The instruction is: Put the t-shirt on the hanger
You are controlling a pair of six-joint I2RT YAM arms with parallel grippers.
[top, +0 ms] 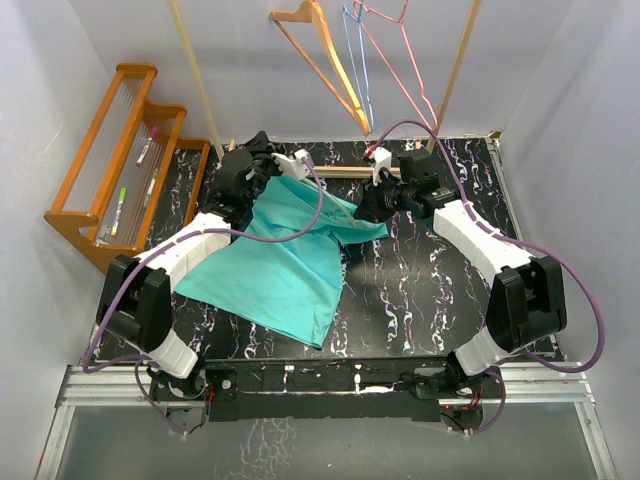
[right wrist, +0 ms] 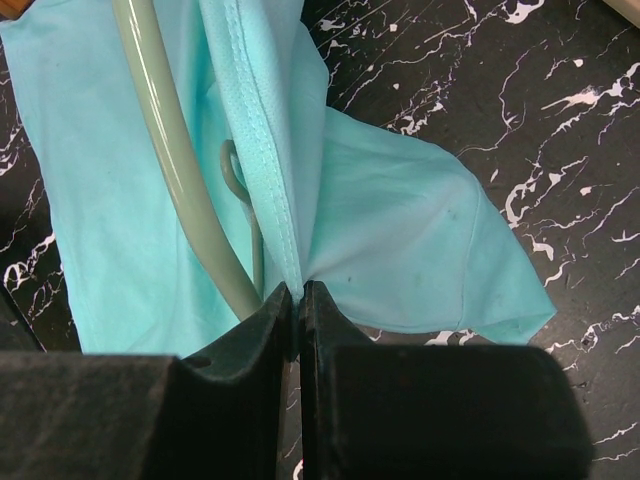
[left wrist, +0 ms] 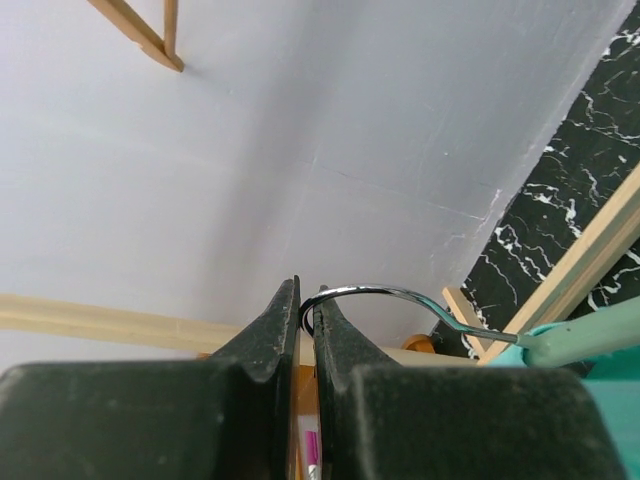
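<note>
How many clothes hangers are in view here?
4. Three hang at the back: a wooden hanger, a blue wire hanger and a pink wire hanger. The fourth, a pale green hanger, lies against the shirt, its metal hook pinched by the left gripper.

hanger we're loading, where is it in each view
Top external: not visible, likely under the t-shirt.
Left wrist: hanger at lower right, its hook in the left gripper.
Right wrist: pale bar at upper left.
Shared landmark: black marbled table.
</note>
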